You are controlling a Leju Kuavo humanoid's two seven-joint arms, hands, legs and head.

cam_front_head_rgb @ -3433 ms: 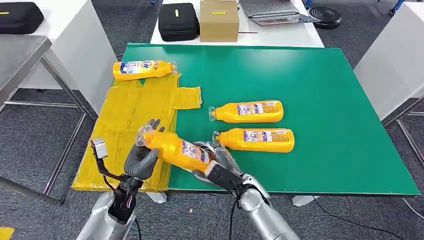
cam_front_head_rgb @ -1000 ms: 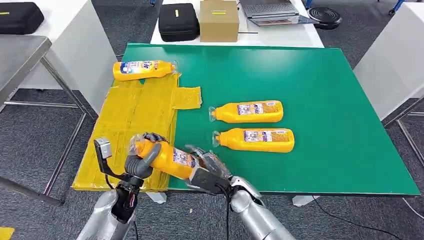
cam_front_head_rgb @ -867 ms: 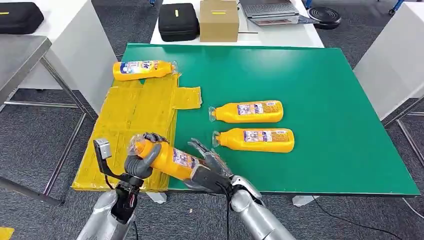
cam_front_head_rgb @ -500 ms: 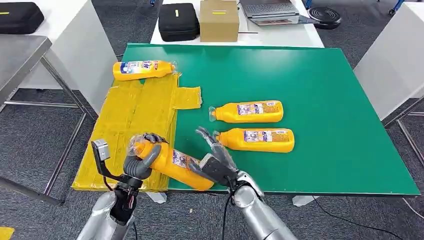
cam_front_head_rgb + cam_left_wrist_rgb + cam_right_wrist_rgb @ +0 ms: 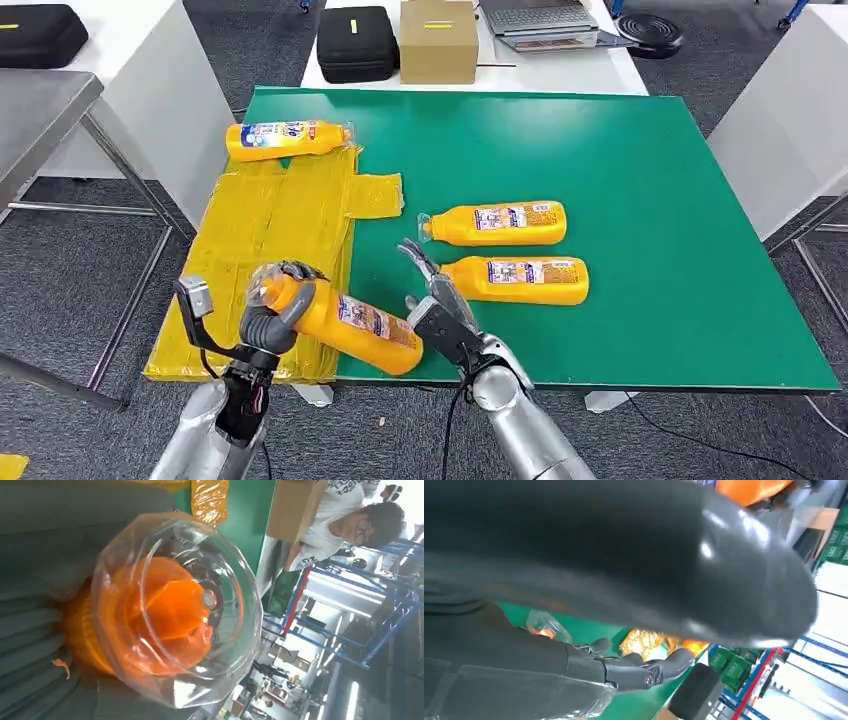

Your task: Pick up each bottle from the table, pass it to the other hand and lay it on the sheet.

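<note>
My left hand [image 5: 272,308] grips an orange bottle [image 5: 355,325] by its neck end, above the near corner of the yellow sheet [image 5: 270,225]. The bottle slants with its base toward my right hand. Its clear cap [image 5: 175,605] fills the left wrist view, with grey fingers [image 5: 40,635] around the neck. My right hand [image 5: 437,305] is open, fingers spread, just clear of the bottle's base. Two more orange bottles [image 5: 497,223] [image 5: 517,280] lie on the green table [image 5: 650,200]. Another bottle [image 5: 285,138] lies at the sheet's far end.
A black case [image 5: 357,42], a cardboard box [image 5: 438,40] and a laptop [image 5: 540,18] sit on the white table behind. A grey table [image 5: 40,110] stands at the left. A person [image 5: 350,515] shows in the left wrist view beyond the box.
My left hand closed around the bottle's neck. My right hand let go of the bottle's body, spread its fingers and rose toward the nearer lying bottle.
</note>
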